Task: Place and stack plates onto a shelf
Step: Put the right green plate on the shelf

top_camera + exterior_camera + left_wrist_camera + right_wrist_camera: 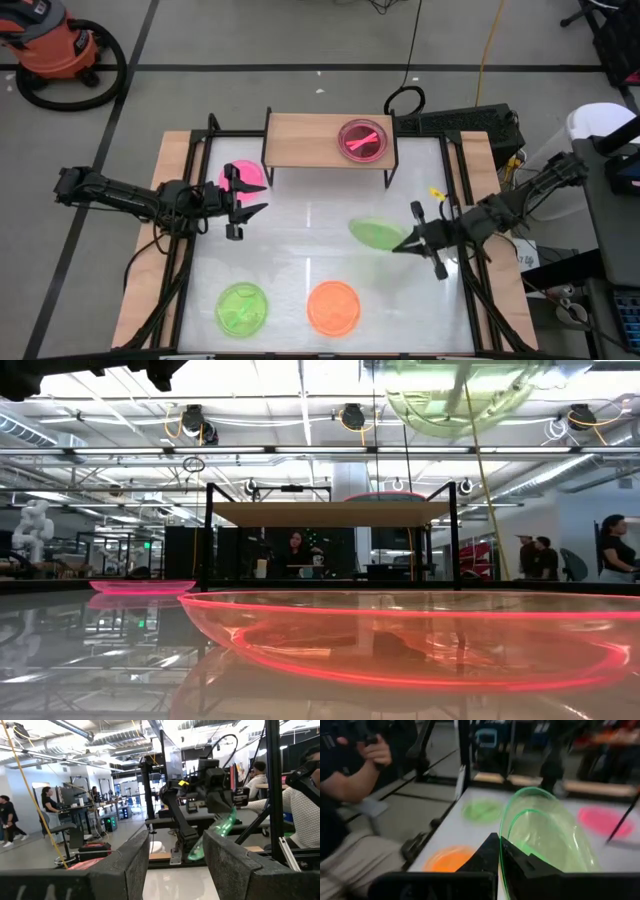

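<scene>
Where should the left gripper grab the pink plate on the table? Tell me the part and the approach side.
Take the pink plate by its raised rim, on the edge nearest the left gripper, coming from above. It lies flat beside the shelf, so only the thin rim gives the open fingers purchase.

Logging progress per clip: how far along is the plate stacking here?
Early. Done: one pink plate sits on the shelf. In hand: the right end effector grips a green plate, lifted. Left: pink, green and orange plates on the table; left end effector open.
</scene>
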You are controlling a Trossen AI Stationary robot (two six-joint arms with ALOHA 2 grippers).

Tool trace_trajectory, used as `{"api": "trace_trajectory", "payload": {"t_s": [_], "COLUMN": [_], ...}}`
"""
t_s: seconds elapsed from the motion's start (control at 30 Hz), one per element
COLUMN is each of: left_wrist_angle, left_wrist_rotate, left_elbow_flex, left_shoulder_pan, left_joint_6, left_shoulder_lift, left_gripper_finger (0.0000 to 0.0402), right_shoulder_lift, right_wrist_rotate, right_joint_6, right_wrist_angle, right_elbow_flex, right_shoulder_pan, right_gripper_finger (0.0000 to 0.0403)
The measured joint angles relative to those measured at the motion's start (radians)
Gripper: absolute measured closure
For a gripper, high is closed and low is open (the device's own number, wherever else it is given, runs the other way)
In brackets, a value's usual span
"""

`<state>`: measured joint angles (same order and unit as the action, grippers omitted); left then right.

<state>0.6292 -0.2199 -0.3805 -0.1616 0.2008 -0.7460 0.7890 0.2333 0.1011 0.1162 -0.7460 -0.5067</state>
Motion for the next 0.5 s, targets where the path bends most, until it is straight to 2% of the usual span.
{"api": "trace_trajectory", "payload": {"t_s": [0.17,0.33,0.5], "left_wrist_angle": [0.001,0.002,0.009], "left_wrist_rotate": [0.0,-0.001,-0.001], "left_elbow_flex": [0.0,0.0,0.0], "left_shoulder_pan": [0.004,0.018,0.03], "left_joint_6": [0.003,0.004,0.017], "left_shoulder_lift": [0.0,-0.002,-0.022], "left_gripper_finger": [0.0211,0.0211,0.0211], "right_shoulder_lift": [0.021,0.069,0.171], "right_wrist_rotate": [-0.047,-0.19,-0.317], "right_joint_6": [-0.178,-0.309,-0.369], "right_wrist_angle": [-0.143,-0.317,-0.482], "right_elbow_flex": [0.0,0.0,-0.001], "right_shoulder_pan": [0.122,0.294,0.493], "right_gripper_finger": [0.0403,0.0403,0.0403]}}
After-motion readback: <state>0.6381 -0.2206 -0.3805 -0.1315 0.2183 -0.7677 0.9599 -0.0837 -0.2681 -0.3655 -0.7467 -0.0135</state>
